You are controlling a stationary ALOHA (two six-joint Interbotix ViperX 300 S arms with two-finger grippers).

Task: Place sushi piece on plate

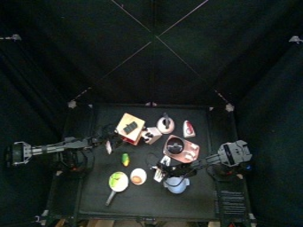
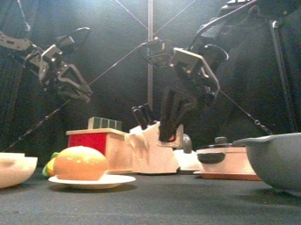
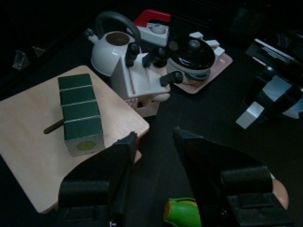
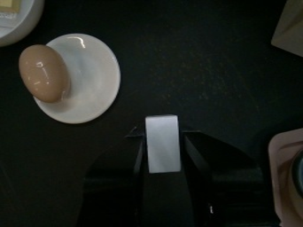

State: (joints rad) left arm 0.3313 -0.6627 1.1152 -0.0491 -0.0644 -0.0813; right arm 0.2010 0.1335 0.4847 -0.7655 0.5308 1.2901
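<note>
Between the jaws of my right gripper (image 4: pixel 162 124) sits a pale rectangular sushi piece (image 4: pixel 162 152), and the jaws are shut on its two sides. The gripper hangs above bare table between a small white dish (image 4: pixel 95 84) and the pinkish-brown plate (image 4: pixel 292 155). From above, that plate (image 1: pixel 179 147) lies just beyond my right gripper (image 1: pixel 174 163). My left gripper (image 3: pixel 154 146) is open and holds nothing. It rests at the table's left side (image 1: pixel 81 152), away from the plate.
An orange-brown oval food piece (image 4: pixel 42 71) lies on the small white dish. A wooden board (image 3: pixel 35 133) carries a green-topped block (image 3: pixel 78 111). A white kettle (image 3: pixel 116 49), a frying pan (image 1: pixel 117 182) and a pale blue bowl (image 2: pixel 277 158) stand around.
</note>
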